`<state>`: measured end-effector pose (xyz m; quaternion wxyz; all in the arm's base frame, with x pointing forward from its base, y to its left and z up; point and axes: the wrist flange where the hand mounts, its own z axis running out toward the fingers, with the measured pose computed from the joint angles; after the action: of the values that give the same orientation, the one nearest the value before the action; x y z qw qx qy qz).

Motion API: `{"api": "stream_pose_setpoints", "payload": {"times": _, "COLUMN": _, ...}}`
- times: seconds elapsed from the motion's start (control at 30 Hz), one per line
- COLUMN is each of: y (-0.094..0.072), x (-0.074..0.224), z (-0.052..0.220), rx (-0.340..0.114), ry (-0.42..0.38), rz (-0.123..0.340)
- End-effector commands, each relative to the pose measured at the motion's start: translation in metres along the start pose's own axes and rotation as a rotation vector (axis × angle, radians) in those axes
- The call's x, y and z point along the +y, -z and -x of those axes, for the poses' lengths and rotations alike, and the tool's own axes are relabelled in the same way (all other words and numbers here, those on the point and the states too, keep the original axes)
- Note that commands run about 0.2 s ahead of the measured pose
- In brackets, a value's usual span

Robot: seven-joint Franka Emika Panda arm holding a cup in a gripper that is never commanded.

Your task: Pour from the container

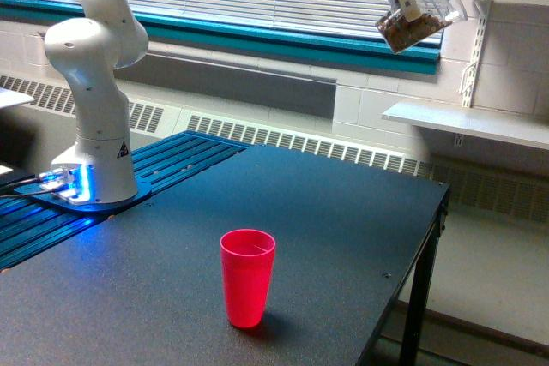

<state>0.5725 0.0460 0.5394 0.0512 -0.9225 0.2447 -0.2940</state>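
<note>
- Exterior view: end effector (410,8) pinches the clear container (422,16), tilted high up, brown bits inside.
- Red cup (248,277) on the desk (343,212) looks empty; pouring remains, well apart.

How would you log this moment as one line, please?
claw: shut on container | container: tilted, high, nuts inside | red cup: upright on table, apart | pour: not begun
</note>
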Motion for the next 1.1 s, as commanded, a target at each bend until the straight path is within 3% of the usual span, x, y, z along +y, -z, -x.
{"api": "stream_pose_setpoints", "payload": {"times": 0.03, "y": 0.009, "x": -0.007, "z": -0.002, "rx": 0.008, "ry": 0.017, "rz": -0.021}}
{"api": "stream_pose_setpoints", "payload": {"times": 0.47, "y": 0.004, "x": 0.013, "z": 0.001, "rx": 0.06, "ry": -0.011, "rz": -0.027}}
{"api": "stream_pose_setpoints", "payload": {"times": 0.73, "y": 0.0, "x": 0.051, "z": -0.001, "rx": 0.082, "ry": -0.033, "rz": 0.017}}
{"api": "stream_pose_setpoints", "payload": {"times": 1.1, "y": -0.011, "x": 0.125, "z": 0.004, "rx": 0.108, "ry": -0.053, "rz": 0.1}}
